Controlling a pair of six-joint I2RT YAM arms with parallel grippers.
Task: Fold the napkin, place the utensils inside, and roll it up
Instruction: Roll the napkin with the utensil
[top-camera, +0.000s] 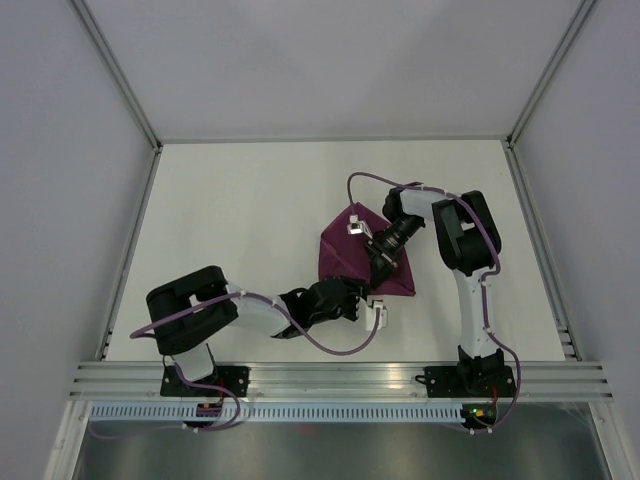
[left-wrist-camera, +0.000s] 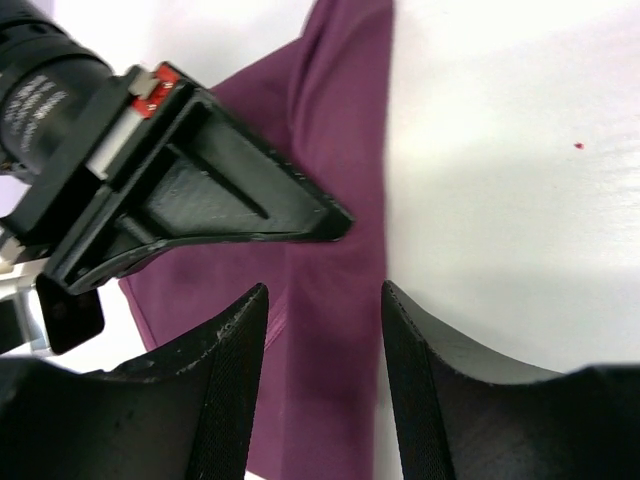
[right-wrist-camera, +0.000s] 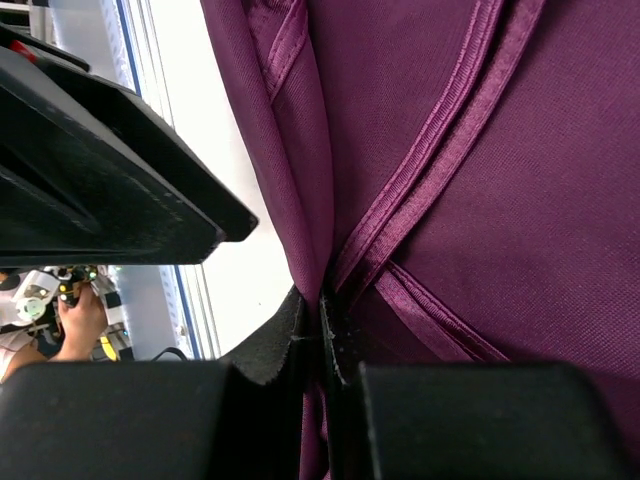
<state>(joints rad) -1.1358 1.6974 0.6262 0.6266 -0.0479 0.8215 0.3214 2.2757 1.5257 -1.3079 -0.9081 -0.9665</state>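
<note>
The magenta napkin (top-camera: 340, 255) lies folded into a rough triangle at mid-table. My right gripper (top-camera: 376, 264) reaches down onto its near edge. In the right wrist view the right gripper (right-wrist-camera: 322, 305) is shut on a raised fold of the napkin (right-wrist-camera: 480, 180), where two hemmed edges cross. My left gripper (top-camera: 355, 296) hovers at the napkin's near edge. In the left wrist view the left gripper (left-wrist-camera: 322, 292) is open, and only a strip of napkin (left-wrist-camera: 330, 200) shows in the gap below its fingers. The utensils are out of view.
A black finger of the right gripper (left-wrist-camera: 220, 190) hangs just ahead of my left fingers. White table (top-camera: 230, 220) surrounds the cloth, with a tiny red speck (left-wrist-camera: 578, 146) on it. An aluminium rail (top-camera: 340, 378) runs along the near edge, and walls close in the sides.
</note>
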